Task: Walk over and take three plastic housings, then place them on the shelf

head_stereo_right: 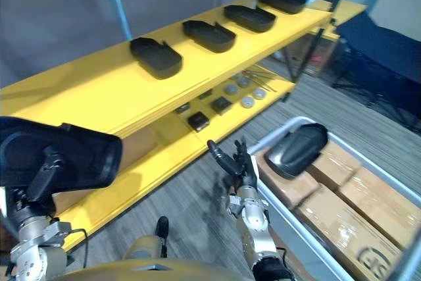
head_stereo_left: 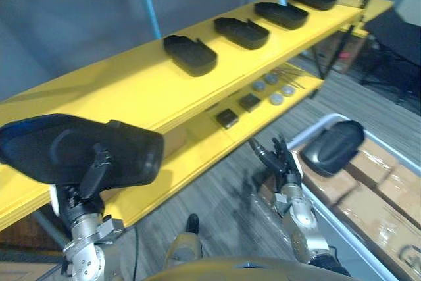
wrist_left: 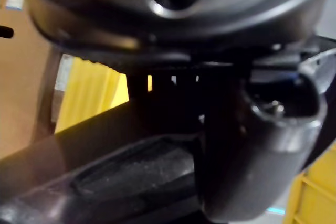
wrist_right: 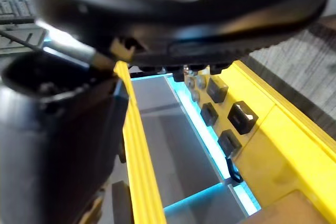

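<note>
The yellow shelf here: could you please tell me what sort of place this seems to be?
Probably a workshop or parts store: a yellow shelf bears a row of black housings, small parts lie on its lower board, and a bin holds cardboard boxes.

Obscured and indeterminate items.
The held housing [head_stereo_left: 72, 146] is running off the picture's edge in the right eye view and is covering the fingers of the left hand [head_stereo_left: 94, 174], with only the thumb showing. The small parts [head_stereo_left: 276, 99] on the lower shelf [head_stereo_left: 197, 156] are proving too small to identify. The boxes [head_stereo_left: 388, 185] are being cropped.
</note>
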